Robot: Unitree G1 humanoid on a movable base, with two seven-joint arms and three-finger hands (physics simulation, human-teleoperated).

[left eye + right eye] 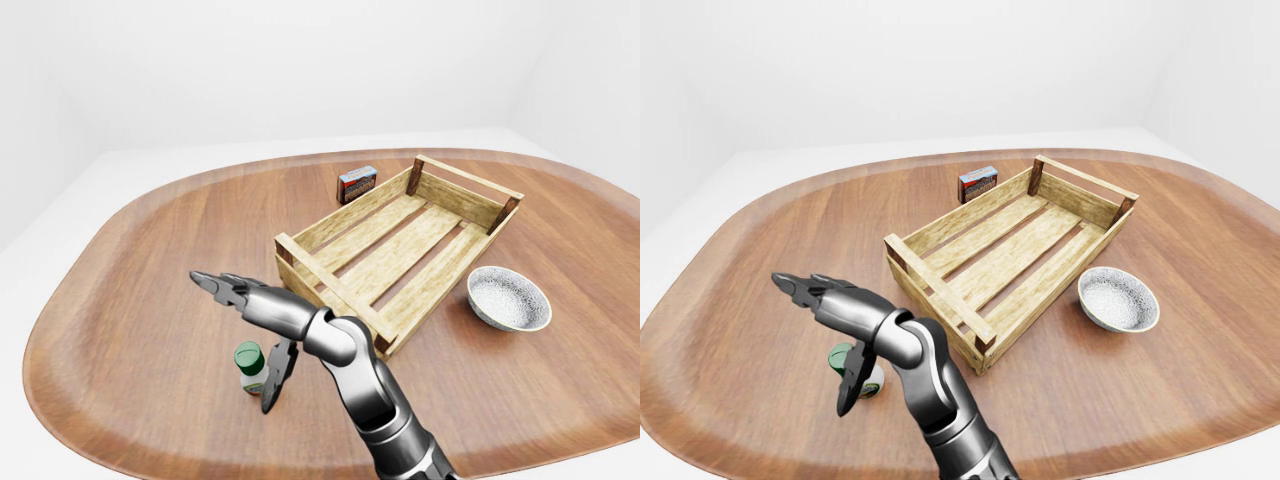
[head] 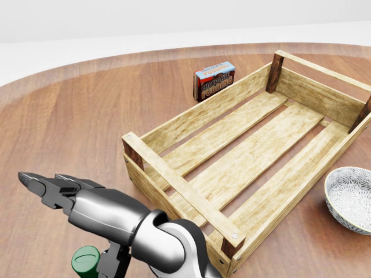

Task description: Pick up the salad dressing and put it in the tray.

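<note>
While the small green-capped salad dressing bottle (image 1: 250, 367) stands near the wooden table's (image 1: 120, 300) bottom edge, the right hand (image 1: 262, 335) straddles it, fingers apart. Slatted wooden tray (image 1: 400, 248) holds nothing; grasp and transfer remain.

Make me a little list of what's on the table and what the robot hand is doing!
table: round brown wooden table
bottle: small white salad dressing bottle with green cap, upright, on the table
tray: pale wooden slatted tray, nothing in it
box: small pudding box, beside the tray's upper left side
bowl: grey patterned bowl, right of the tray
hand: silver and black hand, open, fingers above the bottle, thumb beside it, not gripping
</note>
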